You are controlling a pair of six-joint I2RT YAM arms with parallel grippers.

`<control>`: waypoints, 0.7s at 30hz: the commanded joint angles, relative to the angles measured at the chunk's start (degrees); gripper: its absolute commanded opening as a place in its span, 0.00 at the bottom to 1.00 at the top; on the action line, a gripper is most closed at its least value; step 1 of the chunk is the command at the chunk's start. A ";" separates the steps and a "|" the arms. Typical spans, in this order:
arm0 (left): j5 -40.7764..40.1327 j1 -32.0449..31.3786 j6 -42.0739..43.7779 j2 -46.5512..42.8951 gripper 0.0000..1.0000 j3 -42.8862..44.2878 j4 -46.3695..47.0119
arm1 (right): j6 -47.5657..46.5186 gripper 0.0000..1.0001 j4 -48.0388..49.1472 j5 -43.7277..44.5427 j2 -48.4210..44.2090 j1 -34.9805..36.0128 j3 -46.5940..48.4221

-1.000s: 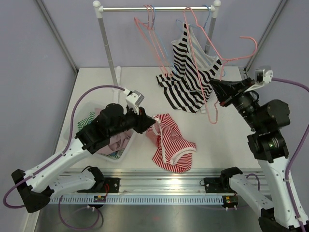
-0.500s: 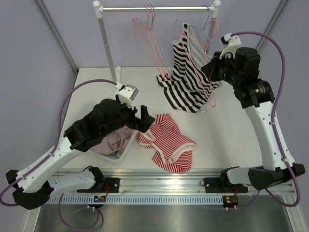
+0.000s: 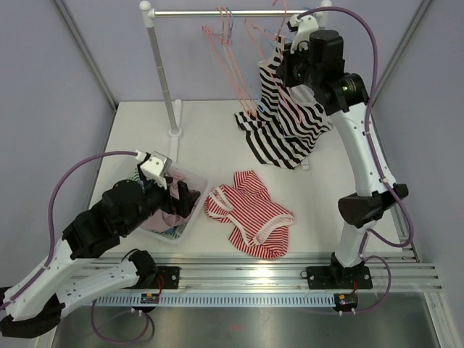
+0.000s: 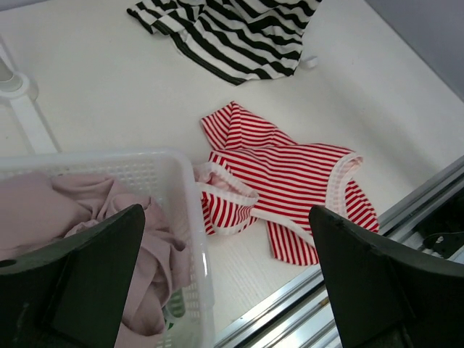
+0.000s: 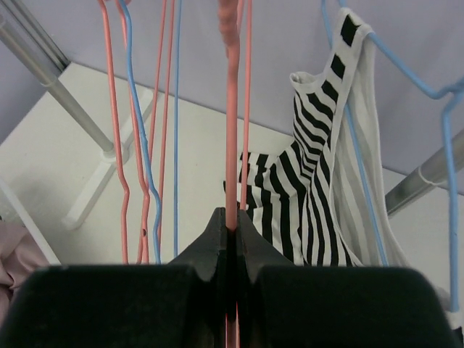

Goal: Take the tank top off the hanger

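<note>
From above, the left arm has pulled back since a second ago. The left gripper [image 3: 190, 199] now hangs over the white basket [image 3: 190, 223] with its jaws spread wide and holding nothing. The right gripper [image 3: 284, 67] has moved across from the table's right side towards the rail [image 3: 232, 12].

There are two tank tops. The red-striped tank top [image 3: 250, 217] lies loose on the table [image 3: 217, 145], just beside the basket and off any hanger. The black-and-white tank top [image 3: 286, 123] hangs from the rail, its lower part resting on the table.

In the left wrist view, the two fingers [image 4: 94, 268] stand far apart. The one basket holds a pale pink cloth [image 4: 80, 199], with a bit of green under it.

In the right wrist view, the jaws are closed tight on the wire of a pink hanger [image 5: 232, 109]. More pink and blue wires hang to the left, but I cannot count the hangers exactly. A blue hanger [image 5: 359, 145] carries the black-and-white top.
</note>
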 commanded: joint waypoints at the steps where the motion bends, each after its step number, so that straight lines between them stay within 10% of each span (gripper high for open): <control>1: -4.00 -0.38 2.74 -1.96 0.99 -3.37 3.37 | -3.09 0.00 -0.25 2.75 4.47 1.64 8.12; 21: -1.72 0.68 4.24 -1.09 0.99 -7.33 4.51 | -5.73 0.00 6.87 2.13 24.44 7.00 23.71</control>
